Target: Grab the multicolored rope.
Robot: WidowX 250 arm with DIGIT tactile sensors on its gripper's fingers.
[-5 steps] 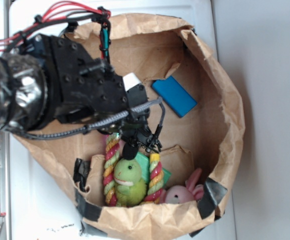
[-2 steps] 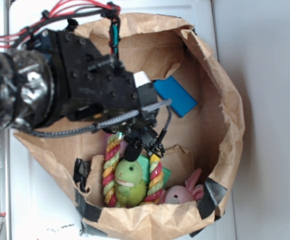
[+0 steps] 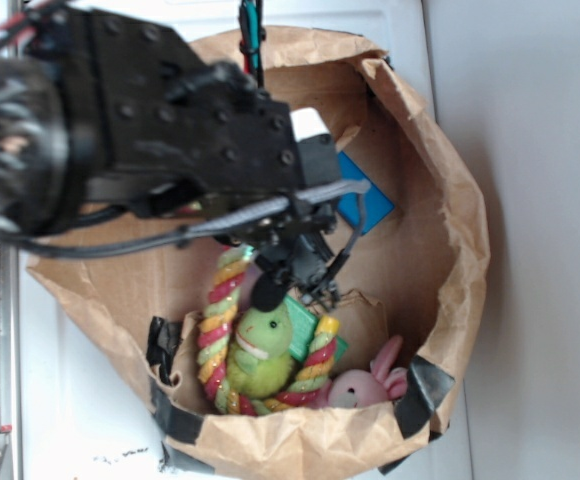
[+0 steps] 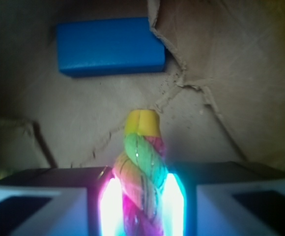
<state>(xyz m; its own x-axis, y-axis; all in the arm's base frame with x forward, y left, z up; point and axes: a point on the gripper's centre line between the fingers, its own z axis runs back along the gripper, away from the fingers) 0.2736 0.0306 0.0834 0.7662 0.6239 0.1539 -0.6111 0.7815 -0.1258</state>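
Gripper (image 4: 141, 196) is clamped tight on the multicolored rope (image 3: 220, 300), squeezing it near one end between both fingers. A blue block (image 4: 110, 45) lies just beyond, inside the paper bag (image 3: 450, 200).

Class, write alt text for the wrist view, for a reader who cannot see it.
A twisted multicolored rope, banded yellow, green and pink, stands up between the gripper's two jaws, which press against it on both sides. Behind it lies a blue rectangular block on the creased brown paper of the bag's floor.
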